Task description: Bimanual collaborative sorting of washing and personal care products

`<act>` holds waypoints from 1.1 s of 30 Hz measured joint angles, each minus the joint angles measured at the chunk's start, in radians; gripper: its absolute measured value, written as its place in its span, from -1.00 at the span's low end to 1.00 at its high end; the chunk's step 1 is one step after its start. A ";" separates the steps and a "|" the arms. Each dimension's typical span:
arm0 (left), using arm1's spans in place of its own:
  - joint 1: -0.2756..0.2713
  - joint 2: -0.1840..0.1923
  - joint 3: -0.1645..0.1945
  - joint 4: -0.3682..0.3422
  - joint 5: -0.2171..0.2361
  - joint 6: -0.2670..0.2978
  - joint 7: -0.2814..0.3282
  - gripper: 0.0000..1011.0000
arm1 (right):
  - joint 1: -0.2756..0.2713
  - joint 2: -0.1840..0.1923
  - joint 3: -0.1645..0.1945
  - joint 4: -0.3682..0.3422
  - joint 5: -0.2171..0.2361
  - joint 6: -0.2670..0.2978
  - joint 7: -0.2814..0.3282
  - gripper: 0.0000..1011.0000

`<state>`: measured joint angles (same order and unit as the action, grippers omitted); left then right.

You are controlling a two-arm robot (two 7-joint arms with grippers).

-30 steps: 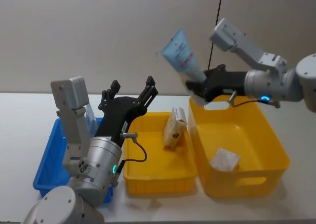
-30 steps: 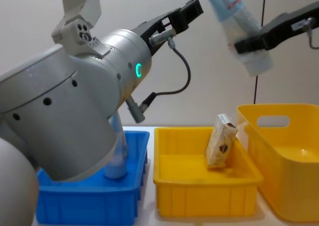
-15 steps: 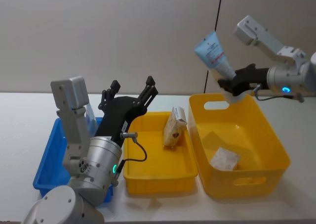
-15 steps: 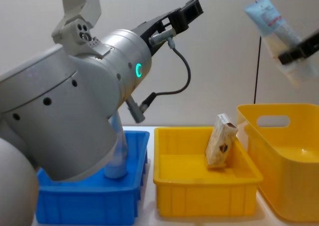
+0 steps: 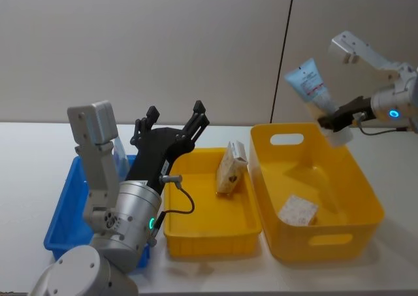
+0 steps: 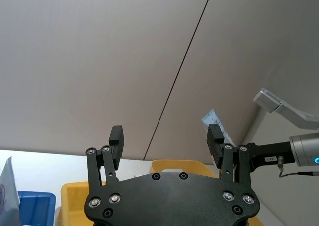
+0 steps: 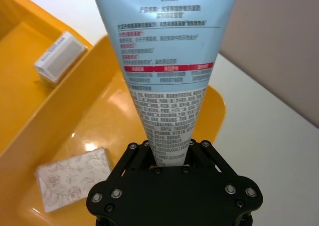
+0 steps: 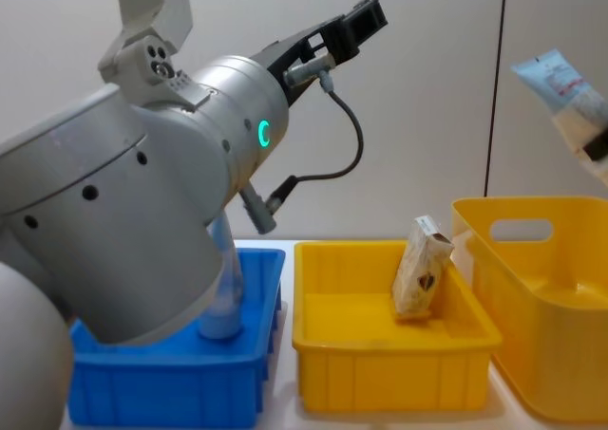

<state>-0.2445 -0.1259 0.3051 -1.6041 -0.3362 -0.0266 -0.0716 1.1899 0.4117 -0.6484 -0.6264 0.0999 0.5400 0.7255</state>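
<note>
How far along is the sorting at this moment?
Looks done: the cream carton leans in the shallow yellow bin, a grey-white carton lies in the deep yellow bin, and a bottle stands in the blue bin. In hand: the right gripper holds the pale blue tube above the deep bin. Left: releasing it. The left gripper is open, empty.

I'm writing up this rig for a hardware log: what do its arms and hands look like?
Both arms have silver-grey rounded housings with glowing teal indicator lights. Each ends in a flat black plate studded with silver screws. The left hand has black blocky fingers and a thin black looping cable; the right hand is black too.
</note>
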 joint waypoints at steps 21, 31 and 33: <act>0.000 0.000 0.000 0.000 0.000 0.000 0.000 0.98 | 0.134 -0.088 -0.049 0.230 -0.059 -0.084 0.105 -0.64; 0.000 0.000 0.000 0.000 0.000 0.000 0.000 0.98 | 0.146 -0.097 -0.056 0.239 -0.071 -0.087 0.127 -0.44; 0.000 0.000 0.000 0.000 0.000 0.000 0.000 0.98 | 0.147 -0.098 -0.056 0.240 -0.072 -0.087 0.130 -0.30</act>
<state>-0.2445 -0.1259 0.3051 -1.6041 -0.3362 -0.0267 -0.0717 1.3373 0.3141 -0.7047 -0.3865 0.0281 0.4532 0.8555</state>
